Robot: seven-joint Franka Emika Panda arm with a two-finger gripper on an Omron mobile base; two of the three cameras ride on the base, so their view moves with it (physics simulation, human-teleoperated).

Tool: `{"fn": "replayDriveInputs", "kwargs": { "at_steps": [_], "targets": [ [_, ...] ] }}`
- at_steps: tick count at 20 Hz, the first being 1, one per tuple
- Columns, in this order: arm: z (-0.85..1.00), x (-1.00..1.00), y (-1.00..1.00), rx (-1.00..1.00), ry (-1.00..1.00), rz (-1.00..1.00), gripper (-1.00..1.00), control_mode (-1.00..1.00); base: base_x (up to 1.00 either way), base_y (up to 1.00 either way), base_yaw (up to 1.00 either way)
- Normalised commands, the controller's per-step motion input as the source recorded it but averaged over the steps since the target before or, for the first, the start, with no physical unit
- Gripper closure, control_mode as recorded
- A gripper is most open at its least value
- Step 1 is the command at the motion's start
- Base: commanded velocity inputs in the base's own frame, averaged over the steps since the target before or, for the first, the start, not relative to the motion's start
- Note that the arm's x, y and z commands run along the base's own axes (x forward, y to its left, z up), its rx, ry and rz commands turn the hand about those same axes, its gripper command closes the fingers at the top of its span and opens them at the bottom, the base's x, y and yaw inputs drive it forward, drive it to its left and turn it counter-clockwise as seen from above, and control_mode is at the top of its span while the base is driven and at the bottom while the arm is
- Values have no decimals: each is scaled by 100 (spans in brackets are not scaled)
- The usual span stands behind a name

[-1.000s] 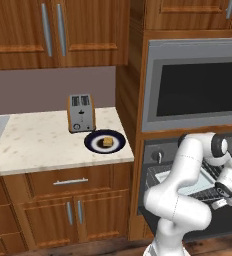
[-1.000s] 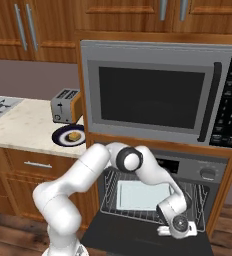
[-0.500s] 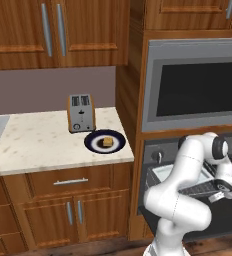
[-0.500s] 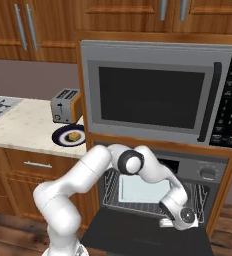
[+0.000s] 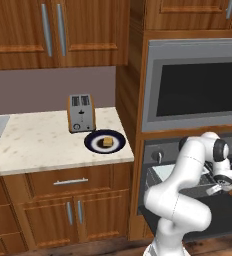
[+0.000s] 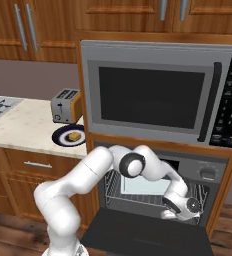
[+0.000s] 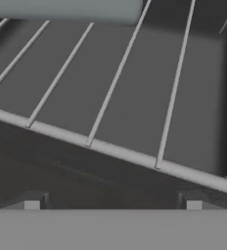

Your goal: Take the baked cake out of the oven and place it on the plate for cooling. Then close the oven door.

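oven [image 6: 210,175]: brushed grey steel, matt
wire racks [image 7: 120,93]: thin bare metal, dull under my hand
oven door [image 6: 143,235]: dark glossy glass
counter [image 5: 38,142]: speckled pale stone, smooth
cabinets [image 5: 58,30]: varnished wood

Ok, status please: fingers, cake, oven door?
Fingers open, empty, at wire rack. Small tan square cake on navy-rimmed round plate. Dark glass oven door down, open.

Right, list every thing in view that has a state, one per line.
oven door: open, folded down flat.
baked cake: on the plate.
baking tray: on the oven rack.
microwave door: shut.
gripper: open, empty, low at the oven mouth.
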Motion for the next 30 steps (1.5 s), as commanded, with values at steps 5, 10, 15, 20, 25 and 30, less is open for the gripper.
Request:
{"fn": "replayDriveInputs", "kwargs": {
  "at_steps": [5,10,15,20,25,30],
  "targets": [
    [-8,21,0,4,0,5,-100,-100,0,0,0],
    [-8,21,0,2,-1,2,-100,-100,0,0,0],
    [-1,-27,-13,7,-12,0,-100,-100,0,0,0],
    [3,-84,-47,9,-9,0,-100,-100,0,0,0],
    [22,-64,-43,10,-9,-2,-100,-100,0,0,0],
    [46,-9,-27,14,-12,-2,-100,-100,0,0,0]
  ]
}}
